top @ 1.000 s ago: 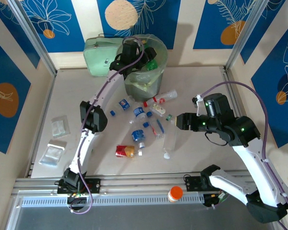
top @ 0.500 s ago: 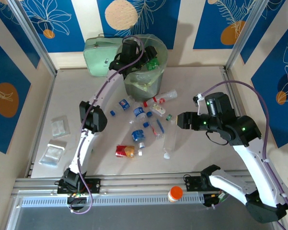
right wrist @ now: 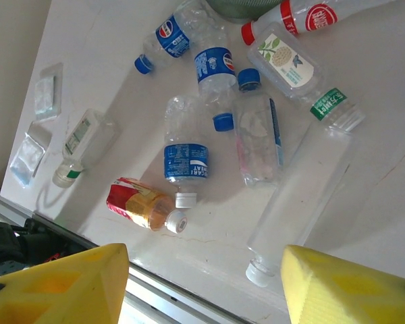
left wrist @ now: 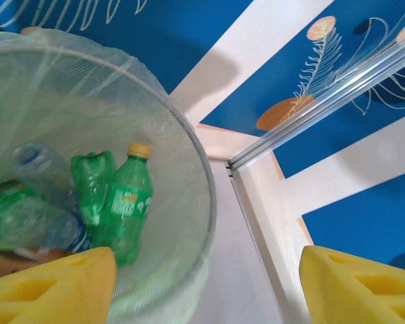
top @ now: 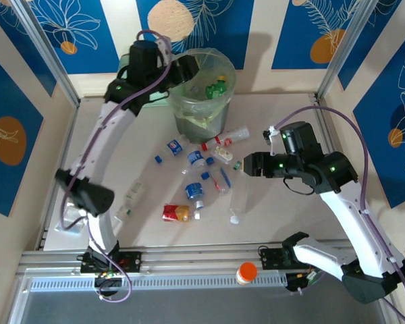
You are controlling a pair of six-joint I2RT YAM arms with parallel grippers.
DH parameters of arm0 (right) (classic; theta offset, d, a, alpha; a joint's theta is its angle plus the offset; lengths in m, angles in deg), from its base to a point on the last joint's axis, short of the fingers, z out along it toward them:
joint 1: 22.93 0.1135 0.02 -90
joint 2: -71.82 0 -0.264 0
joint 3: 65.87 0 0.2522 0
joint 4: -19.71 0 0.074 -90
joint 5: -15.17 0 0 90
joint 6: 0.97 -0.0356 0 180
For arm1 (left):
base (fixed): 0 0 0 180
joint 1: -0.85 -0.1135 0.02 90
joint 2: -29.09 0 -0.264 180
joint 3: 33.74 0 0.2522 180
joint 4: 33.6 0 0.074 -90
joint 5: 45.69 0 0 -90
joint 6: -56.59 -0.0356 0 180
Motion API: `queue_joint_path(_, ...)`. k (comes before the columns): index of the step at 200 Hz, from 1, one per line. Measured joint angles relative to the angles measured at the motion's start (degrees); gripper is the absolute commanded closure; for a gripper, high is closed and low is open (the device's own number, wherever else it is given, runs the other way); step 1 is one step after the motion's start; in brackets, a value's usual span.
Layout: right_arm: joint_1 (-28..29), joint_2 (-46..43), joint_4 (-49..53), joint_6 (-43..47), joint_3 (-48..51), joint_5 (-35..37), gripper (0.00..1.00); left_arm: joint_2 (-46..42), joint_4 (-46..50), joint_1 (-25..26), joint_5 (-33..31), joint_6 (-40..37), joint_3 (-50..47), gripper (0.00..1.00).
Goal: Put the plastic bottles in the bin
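Bin [left wrist: 204, 182] rim cropped | left gripper [left wrist: 204, 270] released, empty | right gripper [right wrist: 204, 264] released, empty

The bin [top: 201, 125] stands at the far middle of the table [top: 283, 115], with several plastic bottles [left wrist: 125, 202] lying in it. Loose bottles [top: 195, 191] lie scattered on the table just near of the bin; one stray bottle [right wrist: 88, 138] lies apart to their left. The left end effector [top: 187, 67] hangs at the bin's left rim, the right end effector [top: 246, 165] just right of the scatter.
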Motion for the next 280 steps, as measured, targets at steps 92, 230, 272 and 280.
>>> queue_joint_path(92,12.9,15.9,-0.5,-1.3,-0.7,3.3,0.35,-24.4,8.3,-1.2,-3.1,1.2,-39.7,0.33)
queue_joint_path(230,21.8,60.4,2.4,-5.0,-26.7,9.6,0.24,-46.3,23.9,-3.9,-12.9,-1.0,-46.5,0.32)
queue_joint_path(272,22.8,67.2,4.2,-5.0,-31.2,9.9,0.26,-47.0,26.1,-3.9,-12.9,-2.4,-46.7,0.32)
queue_joint_path(280,23.0,67.9,4.5,-5.0,-31.5,10.2,0.26,-47.2,26.3,-3.9,-12.9,-2.6,-46.8,0.32)
